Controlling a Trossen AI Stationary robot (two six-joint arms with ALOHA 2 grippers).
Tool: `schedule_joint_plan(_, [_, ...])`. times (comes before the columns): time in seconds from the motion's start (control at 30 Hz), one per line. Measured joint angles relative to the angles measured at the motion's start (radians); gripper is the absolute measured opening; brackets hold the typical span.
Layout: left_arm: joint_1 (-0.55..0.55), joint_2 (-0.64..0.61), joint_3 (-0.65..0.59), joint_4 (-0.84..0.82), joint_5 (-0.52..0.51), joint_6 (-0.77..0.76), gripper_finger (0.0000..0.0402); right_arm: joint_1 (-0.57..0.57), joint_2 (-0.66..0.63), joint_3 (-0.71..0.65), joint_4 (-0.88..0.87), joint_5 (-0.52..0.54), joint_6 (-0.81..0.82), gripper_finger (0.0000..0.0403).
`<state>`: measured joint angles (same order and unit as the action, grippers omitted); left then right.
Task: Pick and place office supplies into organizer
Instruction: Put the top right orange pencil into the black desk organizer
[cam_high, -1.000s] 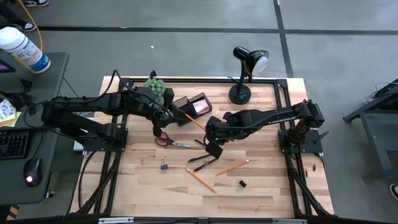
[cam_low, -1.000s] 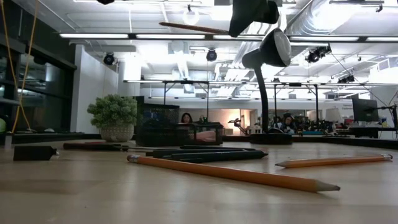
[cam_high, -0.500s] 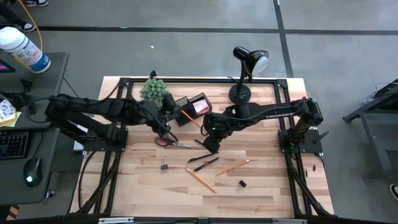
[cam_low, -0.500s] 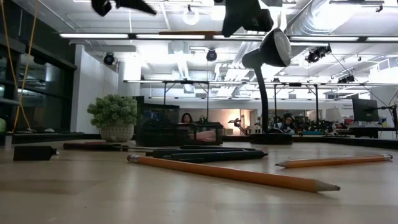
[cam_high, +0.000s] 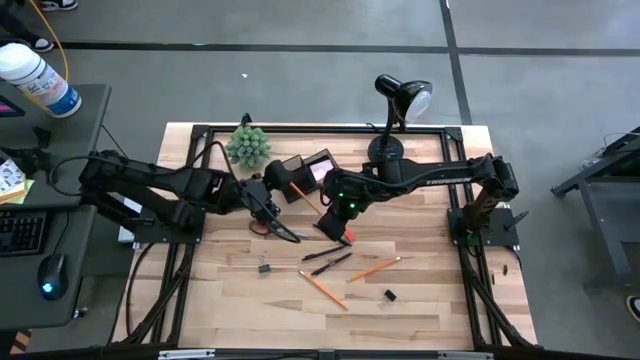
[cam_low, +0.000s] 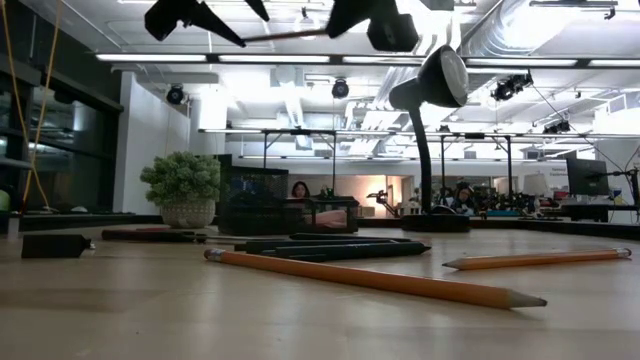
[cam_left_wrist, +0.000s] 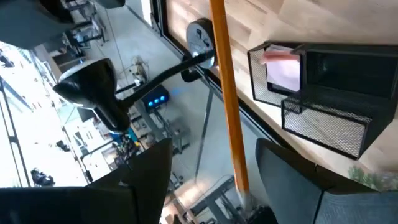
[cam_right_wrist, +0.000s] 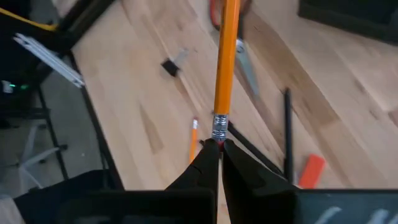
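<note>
**Wooden surface, one pencil aloft**

Wooden surface (cam_high: 230, 310) carries pens (cam_high: 330, 262), pencils (cam_high: 322, 288) and scissors (cam_high: 275, 228). Right claw (cam_high: 341, 222) hangs clenched on an orange pencil (cam_right_wrist: 225, 62) by its eraser end, near the organizer (cam_high: 308, 172). Left claw (cam_high: 268, 198) hangs released just beside, above the scissors.

The scissors (cam_high: 272, 226) lie partly hidden under the left arm; their handles barely show.
</note>
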<state>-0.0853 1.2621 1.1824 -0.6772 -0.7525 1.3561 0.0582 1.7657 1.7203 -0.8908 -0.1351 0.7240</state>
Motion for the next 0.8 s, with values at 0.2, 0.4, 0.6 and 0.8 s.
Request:
schedule_joint_plan(0.2, [0.000, 0.000, 0.000, 0.001, 0.000, 0.003, 0.0222, 0.000, 0.000, 0.000, 0.056, 0.012, -0.001, 0.0000])
schedule_joint_plan(0.4, [0.000, 0.000, 0.000, 0.004, 0.000, 0.016, 0.0222, -0.009, 0.000, 0.000, 0.038, 0.053, 0.029, 0.0000])
schedule_joint_plan(0.6, [0.000, 0.000, 0.000, 0.044, -0.023, 0.053, 0.0210, -0.029, 0.000, 0.000, 0.041, 0.053, 0.036, 0.0000])
schedule_joint_plan(0.8, [0.000, 0.000, 0.000, 0.082, -0.023, 0.057, 0.0167, -0.032, 0.000, 0.000, 0.043, 0.035, 0.036, 0.0000])
